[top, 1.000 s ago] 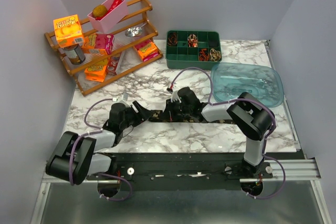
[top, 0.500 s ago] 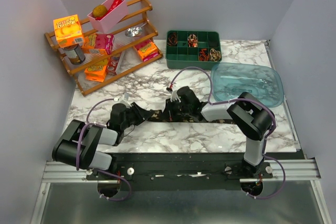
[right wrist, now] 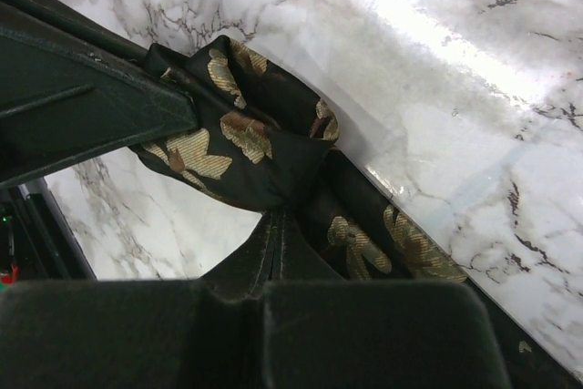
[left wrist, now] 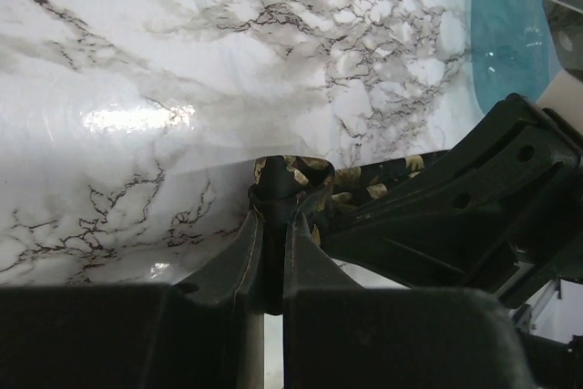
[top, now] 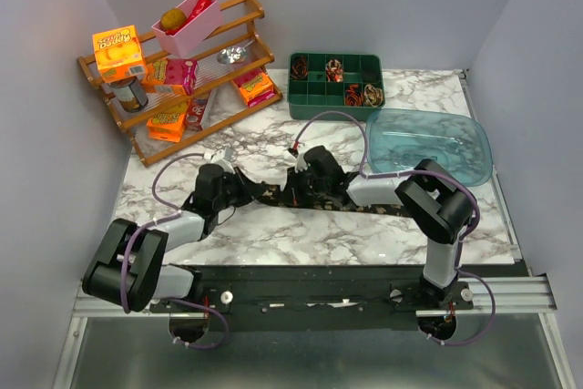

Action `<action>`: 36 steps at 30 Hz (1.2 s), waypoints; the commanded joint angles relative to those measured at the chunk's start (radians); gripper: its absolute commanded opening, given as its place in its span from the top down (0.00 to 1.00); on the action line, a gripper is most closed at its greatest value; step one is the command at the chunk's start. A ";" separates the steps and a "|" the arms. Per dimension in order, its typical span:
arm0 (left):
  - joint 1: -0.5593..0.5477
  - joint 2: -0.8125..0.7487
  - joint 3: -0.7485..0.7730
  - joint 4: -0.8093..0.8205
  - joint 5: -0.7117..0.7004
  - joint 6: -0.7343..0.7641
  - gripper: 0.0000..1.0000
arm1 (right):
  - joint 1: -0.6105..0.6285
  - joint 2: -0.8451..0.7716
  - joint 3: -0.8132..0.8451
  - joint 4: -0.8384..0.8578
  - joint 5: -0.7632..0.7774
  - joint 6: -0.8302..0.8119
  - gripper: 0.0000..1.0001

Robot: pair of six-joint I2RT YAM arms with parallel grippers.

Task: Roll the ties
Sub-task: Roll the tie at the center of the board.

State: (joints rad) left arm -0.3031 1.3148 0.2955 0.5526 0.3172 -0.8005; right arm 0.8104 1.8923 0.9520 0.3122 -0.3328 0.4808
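One tie [right wrist: 264, 148], end in left gripper [left wrist: 276, 211], right gripper [right wrist: 276, 222] clamping beside

Seen from above, the left claw [top: 248, 190] and right claw [top: 290, 190] cover the tie's [top: 378, 209] left end, so neither grip shows. In the left wrist view the right claw hides the tie's run, and the right edge cuts off the tub [left wrist: 510, 34]. In the right wrist view the tie leaves at the bottom edge. The tray's [top: 332, 114] coils [top: 363, 94] are too small to tell apart.
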 commanded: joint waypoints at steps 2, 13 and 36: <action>-0.053 -0.028 0.099 -0.267 -0.104 0.151 1.00 | 0.007 -0.015 0.037 -0.042 0.054 -0.021 0.99; -0.113 -0.072 0.220 -0.513 -0.285 0.214 1.00 | 0.006 0.011 0.088 -0.073 0.041 -0.033 0.99; -0.275 -0.074 0.344 -0.651 -0.443 0.290 1.00 | 0.006 0.105 0.143 -0.102 -0.015 -0.015 0.99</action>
State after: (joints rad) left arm -0.5385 1.2434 0.5957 -0.0738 -0.0731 -0.5289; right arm 0.8104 1.9678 1.0626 0.2314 -0.3271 0.4698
